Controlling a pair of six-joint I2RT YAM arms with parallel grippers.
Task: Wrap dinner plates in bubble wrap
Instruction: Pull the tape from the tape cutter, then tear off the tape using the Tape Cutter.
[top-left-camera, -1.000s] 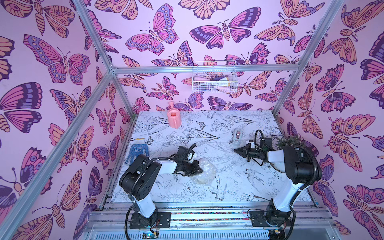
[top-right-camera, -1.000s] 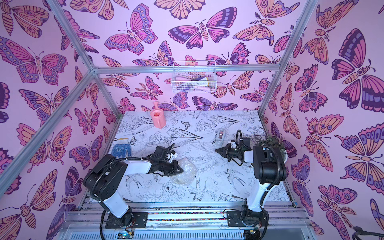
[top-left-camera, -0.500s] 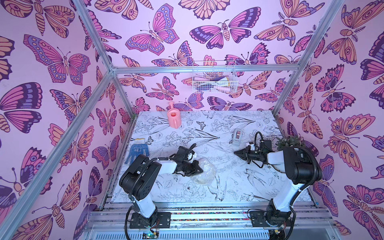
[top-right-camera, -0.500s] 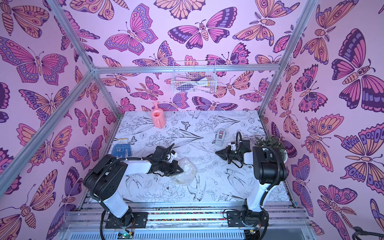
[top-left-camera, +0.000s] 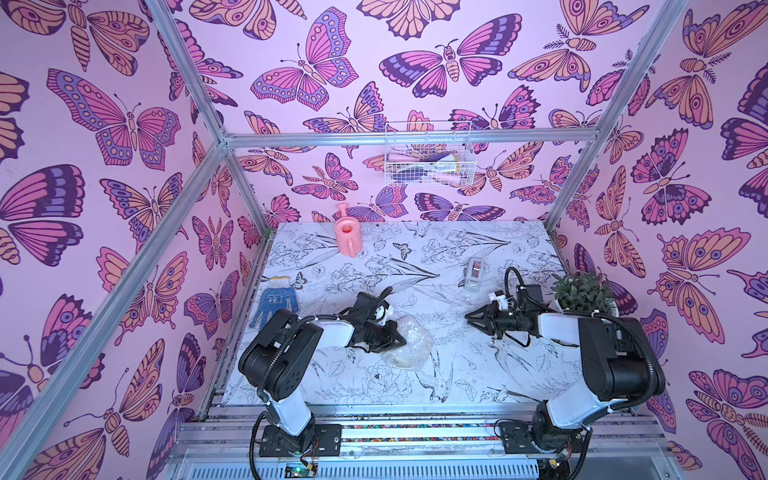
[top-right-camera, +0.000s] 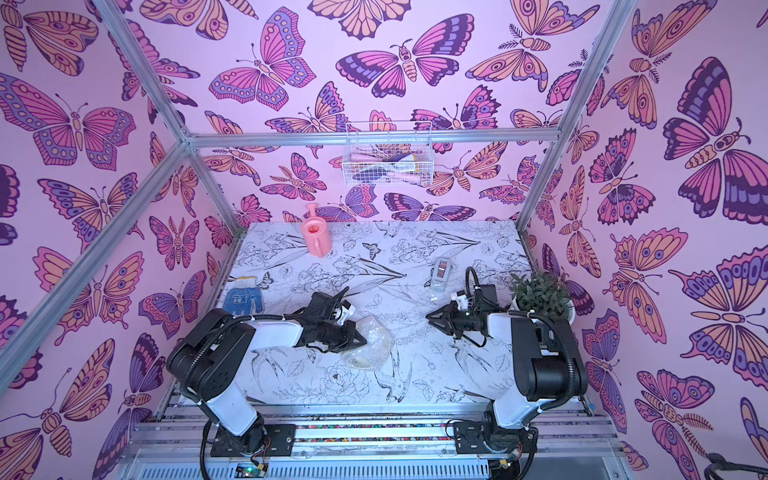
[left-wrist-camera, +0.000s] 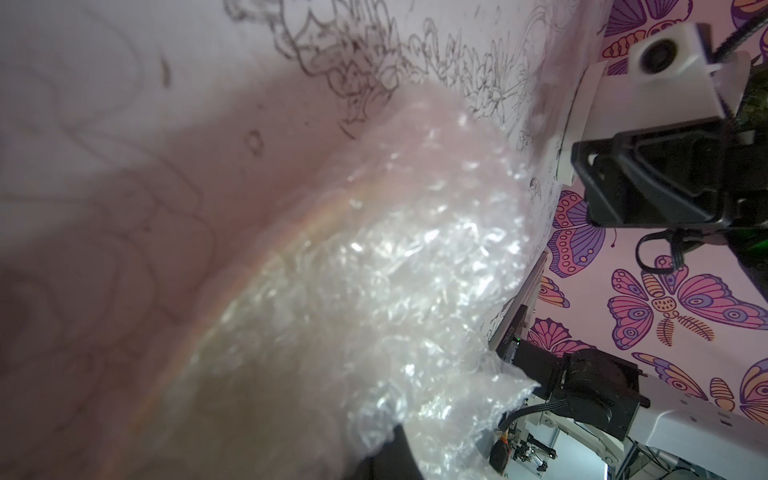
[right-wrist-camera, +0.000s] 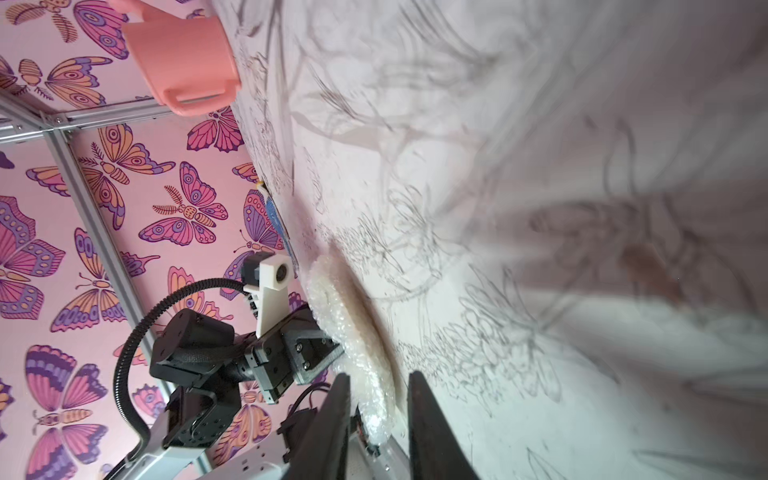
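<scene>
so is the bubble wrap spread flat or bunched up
Bunched up: in both top views the bubble wrap is a crumpled rounded mound, not a flat sheet.

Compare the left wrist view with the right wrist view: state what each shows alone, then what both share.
Only the left wrist view shows the right pincer from outside, pointed toward the bubble wrap. Only the right wrist view shows the pink watering can, and the left pincer from outside, closed at the wrap's edge. Both show the bubble wrap bundle lying on the printed table.
</scene>
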